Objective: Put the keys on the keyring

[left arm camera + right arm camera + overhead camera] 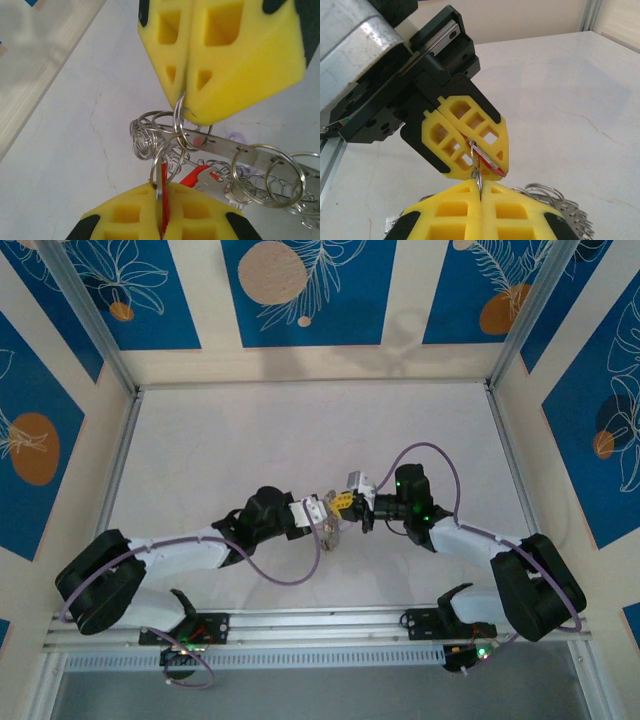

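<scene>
Table [250,440]: white top under keyring.
Right gripper [186,92]: closed, pinching one wire loop at keyring's upper edge.
Left gripper [161,200]: opposite side of keyring, clamped on red key [489,162] and small loop.
Keyring [240,147]: strung between grippers.
Risk: any pull could slip thin loop from grip and drop the bunch. A twisted key would likely miss loop gap.

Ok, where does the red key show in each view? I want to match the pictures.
Top external: too small to pick out; look where left gripper and right gripper meet mid-table.
Left wrist: red key bottom centre, pinched in the left gripper.
Right wrist: red key at centre, in the left gripper, above the right gripper.
Shared landmark: yellow fingertips tip to tip, right gripper shut on a split ring.
</scene>
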